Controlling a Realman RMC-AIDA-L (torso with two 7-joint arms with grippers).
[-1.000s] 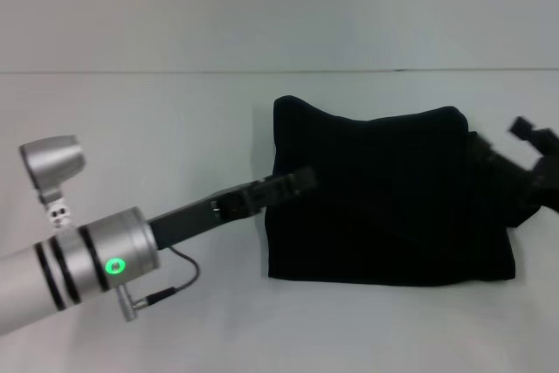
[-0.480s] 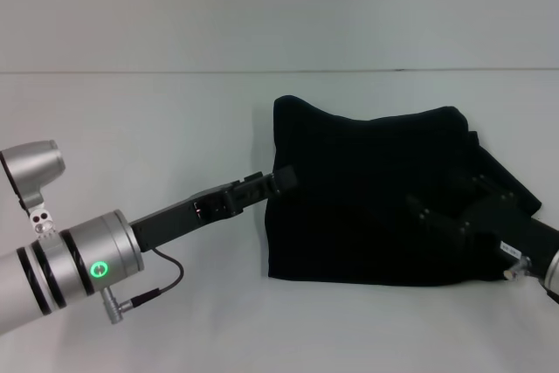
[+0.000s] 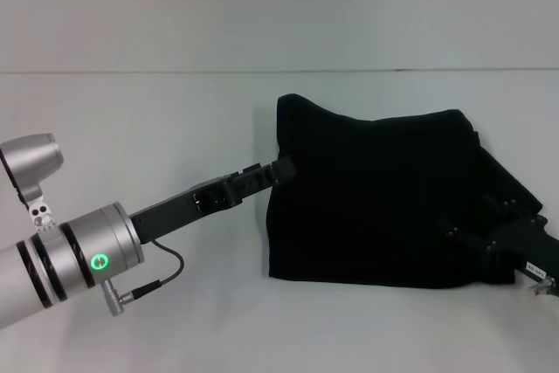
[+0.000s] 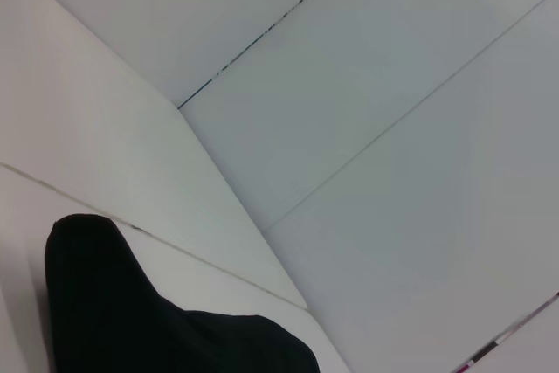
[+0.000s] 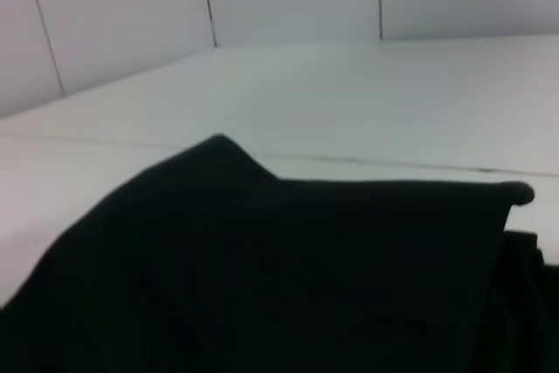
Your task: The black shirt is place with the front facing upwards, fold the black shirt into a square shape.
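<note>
The black shirt (image 3: pixel 376 189) lies folded into a rough rectangle on the white table (image 3: pixel 157 111), right of centre, with a raised corner at its far left. No lettering shows on it. My left gripper (image 3: pixel 278 169) reaches in from the left and hovers above the shirt's left edge. My right gripper (image 3: pixel 472 235) is low over the shirt's near right corner, black against black cloth. The left wrist view shows the shirt (image 4: pixel 131 321) close below. In the right wrist view the shirt (image 5: pixel 262 259) fills the lower part.
The left arm's silver forearm (image 3: pixel 70 259) with a green light crosses the near left of the table. Loose cloth (image 3: pixel 507 185) sticks out past the shirt's right edge. A white wall (image 3: pixel 279 6) stands behind the table.
My right gripper came down over the shirt's right part, then drew back toward the near right corner. The left gripper pulled back a little to the shirt's left edge.
</note>
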